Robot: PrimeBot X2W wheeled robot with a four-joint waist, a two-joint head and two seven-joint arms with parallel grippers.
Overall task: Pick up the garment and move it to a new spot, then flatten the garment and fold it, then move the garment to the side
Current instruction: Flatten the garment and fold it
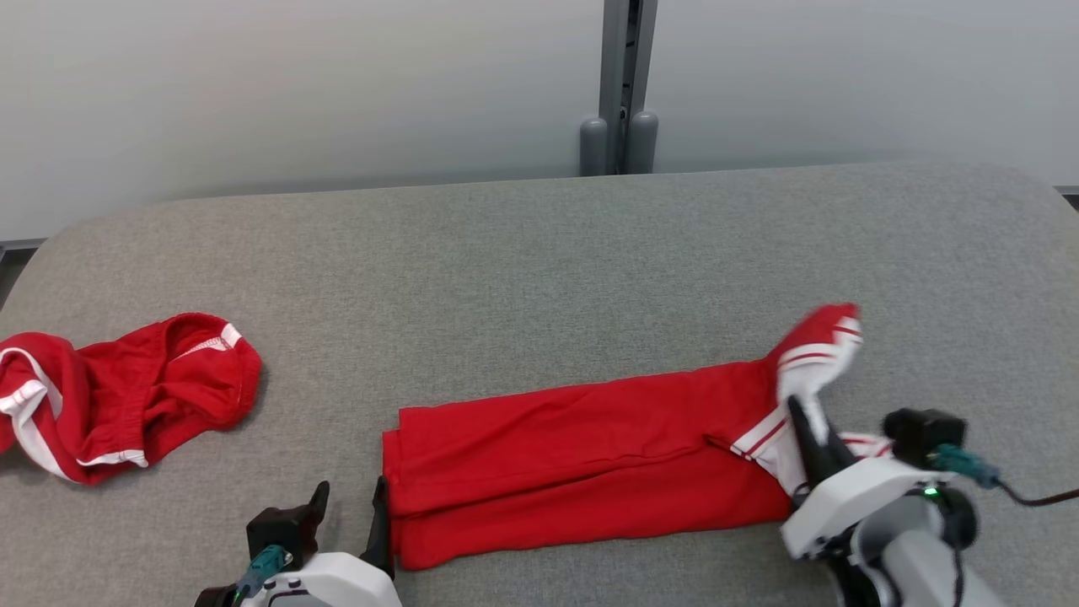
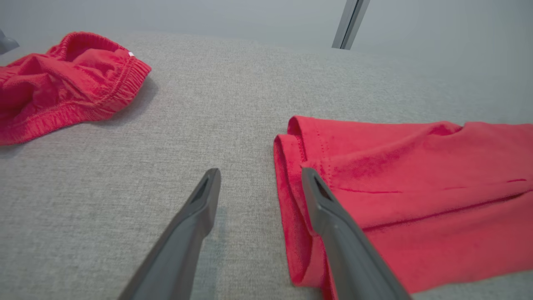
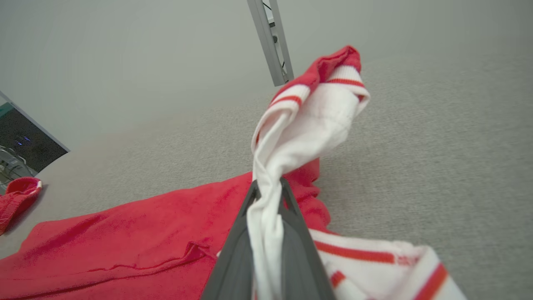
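Observation:
A red garment lies folded lengthwise on the grey table, its white, red-striped end at the right. My right gripper is shut on that striped white end, which bunches up between the fingers and stands lifted above the cloth. My left gripper is open at the garment's left folded edge. One finger lies over the red cloth, the other over bare table, with nothing held.
A second red piece of clothing with white trim lies crumpled at the table's left edge, also in the left wrist view. A grey post stands behind the table against a pale wall.

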